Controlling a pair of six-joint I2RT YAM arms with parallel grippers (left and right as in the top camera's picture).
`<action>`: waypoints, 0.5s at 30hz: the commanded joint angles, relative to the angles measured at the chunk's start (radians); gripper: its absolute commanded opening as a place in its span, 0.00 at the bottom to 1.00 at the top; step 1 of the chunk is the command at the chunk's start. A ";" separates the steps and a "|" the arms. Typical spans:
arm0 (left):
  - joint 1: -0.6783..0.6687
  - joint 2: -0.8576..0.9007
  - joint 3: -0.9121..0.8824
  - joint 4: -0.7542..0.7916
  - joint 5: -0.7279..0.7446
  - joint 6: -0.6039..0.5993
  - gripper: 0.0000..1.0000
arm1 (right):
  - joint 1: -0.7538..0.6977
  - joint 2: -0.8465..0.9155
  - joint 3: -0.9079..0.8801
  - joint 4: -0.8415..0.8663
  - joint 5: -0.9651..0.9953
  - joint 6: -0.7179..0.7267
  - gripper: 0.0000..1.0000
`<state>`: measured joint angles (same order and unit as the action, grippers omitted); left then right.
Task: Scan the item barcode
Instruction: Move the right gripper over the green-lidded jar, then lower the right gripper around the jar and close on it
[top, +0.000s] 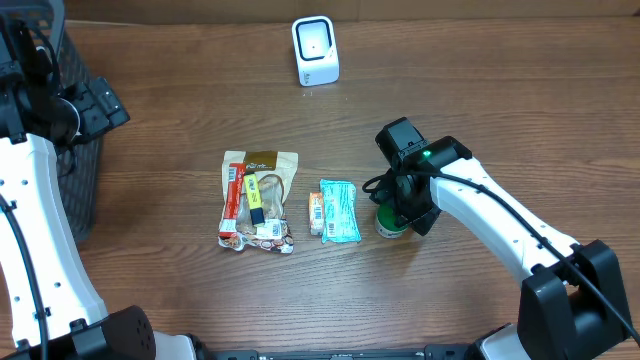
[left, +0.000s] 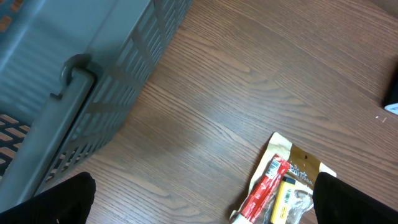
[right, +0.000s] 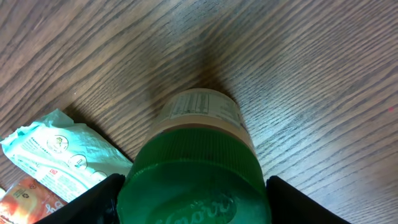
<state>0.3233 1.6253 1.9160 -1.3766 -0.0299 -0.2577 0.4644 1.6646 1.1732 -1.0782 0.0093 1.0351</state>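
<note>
The jar (top: 388, 226) with a green lid (right: 193, 186) stands upright on the wooden bench (top: 480, 90), at about 4 o'clock from the middle in the overhead view. The right gripper (top: 402, 212) is down over it. In the right wrist view its jaws flank the lid closely, one at 9 o'clock and one at 3 o'clock of it. I cannot tell whether they are pinching the lid or only sitting beside it. A printed label (right: 202, 107) shows on the jar's wall below the lid, the print too small to read.

Just beside the jar at its 9 o'clock lies a teal packet (top: 339, 211), with a small orange packet (top: 315, 214) against the teal one's 9 o'clock edge. Further toward 9 o'clock lies a tan pouch (top: 262, 172) with a red stick (top: 233, 203) and a yellow item (top: 253, 195) on it.

The white scanner (top: 315, 50) stands at 12 o'clock near the far edge, well apart from the jar.

The left gripper (left: 204, 186) hovers at the 9 o'clock side of the bench beside a grey slatted basket (left: 93, 56). Its jaws are spread wide with nothing between them, only bare wood and the top of the pouch below.
</note>
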 joint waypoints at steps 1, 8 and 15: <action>0.002 -0.006 0.017 0.000 0.004 0.008 1.00 | 0.000 -0.003 -0.004 -0.003 0.029 -0.050 0.67; 0.002 -0.006 0.017 0.000 0.004 0.008 1.00 | 0.000 -0.003 -0.004 0.027 0.047 -0.228 0.51; 0.002 -0.006 0.017 0.000 0.004 0.008 1.00 | 0.000 -0.003 -0.004 0.091 0.122 -0.521 0.52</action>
<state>0.3233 1.6253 1.9160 -1.3766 -0.0299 -0.2577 0.4648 1.6634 1.1732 -1.0023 0.0544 0.6811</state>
